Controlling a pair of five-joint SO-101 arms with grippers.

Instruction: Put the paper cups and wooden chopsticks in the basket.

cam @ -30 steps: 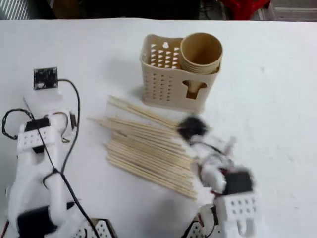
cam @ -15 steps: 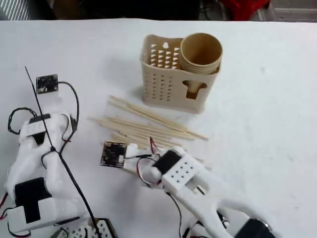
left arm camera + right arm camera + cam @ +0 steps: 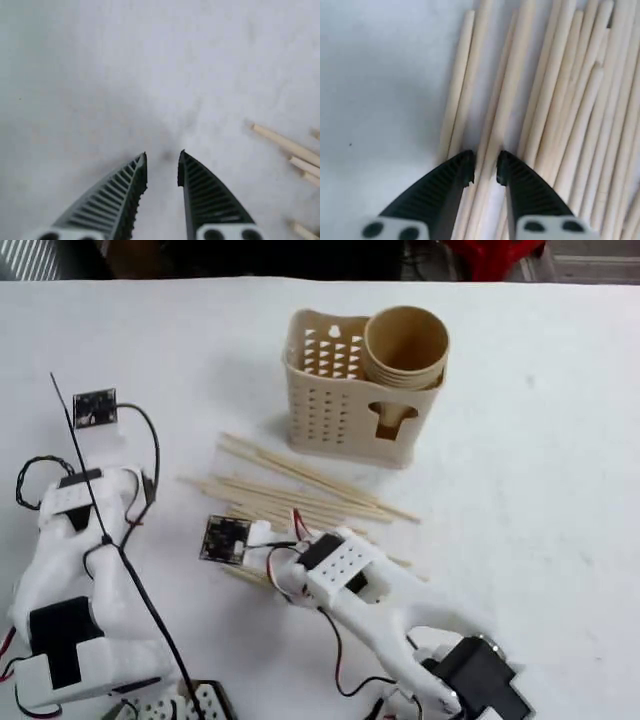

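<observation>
One basket (image 3: 330,415), upper centre, holds one stack of paper cups (image 3: 405,340); a dozen-plus wooden chopsticks (image 3: 300,495) lie below; left gripper (image 3: 162,167) slightly parted; right gripper (image 3: 485,167) parted astride two chopsticks (image 3: 495,130).

A white table (image 3: 560,440) covers nearly the whole high view, its surface plain and faintly mottled. Beyond its far edge runs a dark strip of room. There, a red object (image 3: 490,252) sits toward the right, a pale, ribbed panel (image 3: 25,258), perhaps a vent, sits at the left corner, and a light grey shape (image 3: 590,265) fills the right corner.
</observation>
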